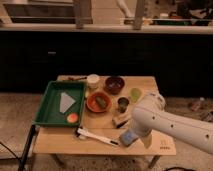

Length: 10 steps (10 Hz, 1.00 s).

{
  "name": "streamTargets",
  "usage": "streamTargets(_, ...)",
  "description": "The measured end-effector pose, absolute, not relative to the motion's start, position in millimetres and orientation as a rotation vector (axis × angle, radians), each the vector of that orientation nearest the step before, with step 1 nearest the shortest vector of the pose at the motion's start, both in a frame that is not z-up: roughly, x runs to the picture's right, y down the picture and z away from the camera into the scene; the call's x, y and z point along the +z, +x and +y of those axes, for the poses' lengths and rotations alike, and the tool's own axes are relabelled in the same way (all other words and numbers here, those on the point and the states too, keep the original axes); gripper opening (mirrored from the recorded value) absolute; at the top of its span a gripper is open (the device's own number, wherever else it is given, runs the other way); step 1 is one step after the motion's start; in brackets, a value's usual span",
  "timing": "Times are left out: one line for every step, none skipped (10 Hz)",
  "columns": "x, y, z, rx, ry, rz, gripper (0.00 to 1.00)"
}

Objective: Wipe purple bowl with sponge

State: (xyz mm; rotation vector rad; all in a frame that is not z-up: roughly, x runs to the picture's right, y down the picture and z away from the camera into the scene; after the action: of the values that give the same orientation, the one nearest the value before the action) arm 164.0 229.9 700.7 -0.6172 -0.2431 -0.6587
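Note:
The purple bowl stands at the back of the wooden table, behind the orange bowl. Near the front edge the blue-grey sponge lies flat, partly covered by my white arm, which reaches in from the right. My gripper is at the arm's end, right over the sponge and well short of the purple bowl. The arm hides only a small part of the sponge. The gripper is open, and the sponge rests on the table.
A green tray on the left holds a pale flat piece and an orange ball. An orange bowl, dark cup, white cup, tan block and white-handled brush crowd the middle.

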Motion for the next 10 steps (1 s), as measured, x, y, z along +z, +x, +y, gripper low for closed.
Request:
streamTargets(705.6,162.8,229.4,-0.649,-0.619,-0.261,0.80)
streamTargets(711.3,161.3,229.3,-0.640,-0.622,-0.276,0.80)
streamTargets(718.2,159.5,230.2,-0.629,-0.629,-0.292,0.80)
streamTargets(726.6,157.1,231.6,-0.616,-0.638,-0.312,0.80)
streamTargets(733.0,157.3,233.4,-0.600,-0.645,-0.323,0.80)
streamTargets(741.2,158.8,238.1,-0.579,-0.656,-0.333,0.80)
streamTargets(748.7,159.4,241.8,-0.550,-0.667,-0.338,0.80)
streamTargets(753.6,159.4,244.6,-0.525,-0.676,-0.339,0.80)
streamTargets(758.2,160.3,246.9,-0.495,-0.682,-0.339,0.80)
streamTargets(763.6,162.6,249.8,-0.454,-0.686,-0.341,0.80)
